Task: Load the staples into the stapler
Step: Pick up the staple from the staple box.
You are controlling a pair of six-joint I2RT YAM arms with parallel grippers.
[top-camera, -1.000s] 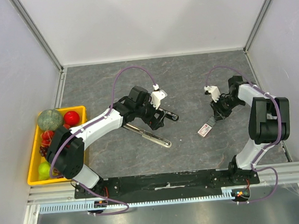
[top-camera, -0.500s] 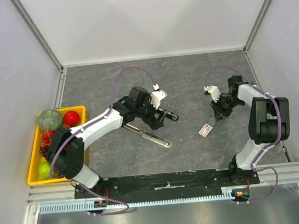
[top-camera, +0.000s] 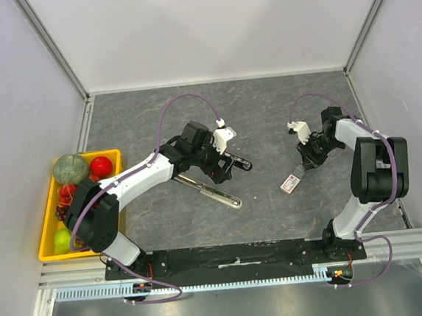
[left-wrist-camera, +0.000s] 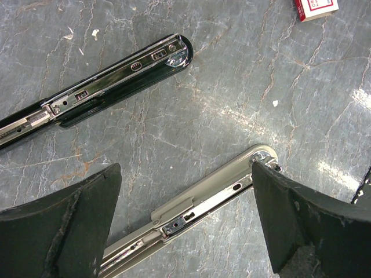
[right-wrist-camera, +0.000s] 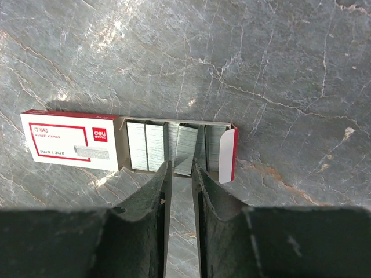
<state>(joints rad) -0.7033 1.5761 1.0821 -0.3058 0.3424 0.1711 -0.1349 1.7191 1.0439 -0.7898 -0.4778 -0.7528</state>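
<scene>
Two staplers lie opened flat: a black one [top-camera: 235, 163] [left-wrist-camera: 110, 87] and a silver one, apart on the table. My left gripper [top-camera: 223, 170] [left-wrist-camera: 185, 174] hangs open well above the table, not touching. The staples box [top-camera: 290, 183] [right-wrist-camera: 69, 142], white with red print, lies slid open with grey strips [right-wrist-camera: 145, 145] showing. My right gripper [top-camera: 301, 168] [right-wrist-camera: 181, 167] is at the open tray, its jaws nearly together with one tilted staple strip [right-wrist-camera: 186, 147] between the tips.
A yellow bin [top-camera: 44, 250] holding fruit sits at the left edge, beside the left arm's base. White enclosure walls close the table on the left, back and right. The box's red-edged flap [right-wrist-camera: 228, 153] stands open next to the right finger.
</scene>
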